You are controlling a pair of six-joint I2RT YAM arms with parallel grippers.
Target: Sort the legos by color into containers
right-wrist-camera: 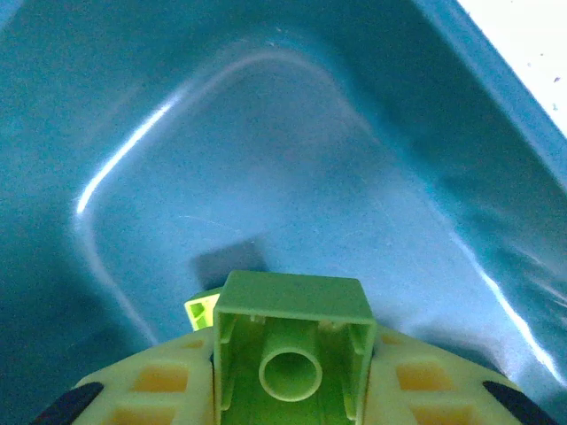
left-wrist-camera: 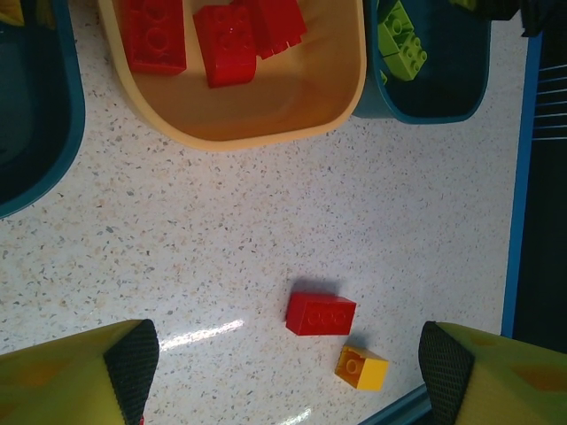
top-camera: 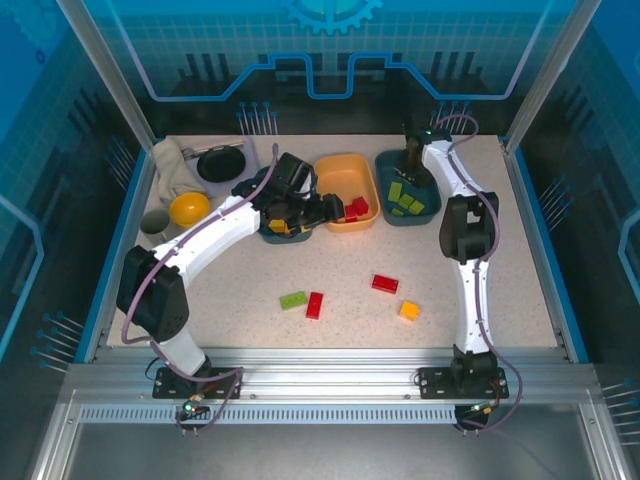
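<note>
**A green lego (right-wrist-camera: 292, 345) is hanging over the right teal tray (right-wrist-camera: 266, 159)**

The right pincer (top-camera: 411, 165) is pinching it inside the rim, above bare tray floor. The left pincer (left-wrist-camera: 288, 359) is hovering spread over open counter (left-wrist-camera: 177, 266) near the orange tray (left-wrist-camera: 266, 124), with a red lego (left-wrist-camera: 321, 314) and yellow lego (left-wrist-camera: 361, 368) below.

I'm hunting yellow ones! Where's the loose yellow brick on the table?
In the top view, the yellow brick lies loose on the table, right of centre, just beside a red brick.
</note>
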